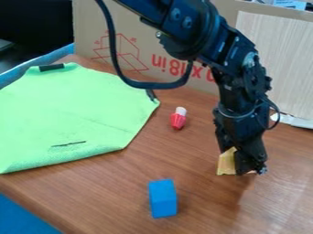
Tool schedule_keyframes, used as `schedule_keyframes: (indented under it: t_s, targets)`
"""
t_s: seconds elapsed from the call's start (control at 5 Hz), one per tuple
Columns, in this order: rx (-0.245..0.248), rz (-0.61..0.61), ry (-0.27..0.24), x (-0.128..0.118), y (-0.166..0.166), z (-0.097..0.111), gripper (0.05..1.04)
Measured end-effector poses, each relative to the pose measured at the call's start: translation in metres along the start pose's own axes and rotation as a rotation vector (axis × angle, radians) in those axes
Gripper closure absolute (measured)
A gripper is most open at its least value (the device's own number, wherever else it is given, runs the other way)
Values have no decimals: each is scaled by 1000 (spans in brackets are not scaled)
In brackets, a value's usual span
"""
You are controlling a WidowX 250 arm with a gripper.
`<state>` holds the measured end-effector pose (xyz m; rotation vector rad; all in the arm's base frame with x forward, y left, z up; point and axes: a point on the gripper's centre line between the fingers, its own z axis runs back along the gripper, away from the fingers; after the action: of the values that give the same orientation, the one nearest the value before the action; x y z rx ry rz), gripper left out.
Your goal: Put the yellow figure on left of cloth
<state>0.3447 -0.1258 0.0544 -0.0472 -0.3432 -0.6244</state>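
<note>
Figure (226, 162) in yellow, over on the right side of the desk (211, 212), partly hidden by the gripper (249, 170) that hangs right beside it! Is it open, or closed on the figure? Cannot tell from here, and that's the big worry: if the hold is missing or only catches a side, a lift could tip the figure or let it slip mid-carry.

And it's a long trip, right across to the cloth (67, 112). 2 things look likely to matter on the way: the red and white toy (178, 120) near the cloth's right corner, and the blue block (163, 199) towards the near side. Travel too low and either could get knocked. Press down too hard on landing and the soft cloth may bunch or drag, leaving the figure leaning.

Now the edges! Behind the arm (238, 68) stands the cardboard box (92, 23), so a wide swing back could bump it. The cloth's near left part lies close to the desk's edge; overshoot there and the figure might drop off. Best lane, by my reckoning: up, then through the gap between toy and block.
</note>
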Motion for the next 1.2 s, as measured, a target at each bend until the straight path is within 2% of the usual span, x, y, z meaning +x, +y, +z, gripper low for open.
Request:
schedule_keyframes:
  t_s: [0.2, 0.6, 1.0, 1.2]
  targets:
    - [-4, -13, -24, -9, 0, 14, 614]
    - [40, 68, -91, -34, 32, 49, 614]
    - [88, 296, -147, -75, 94, 81, 614]
    - [133, 424, -168, -89, 131, 90, 614]
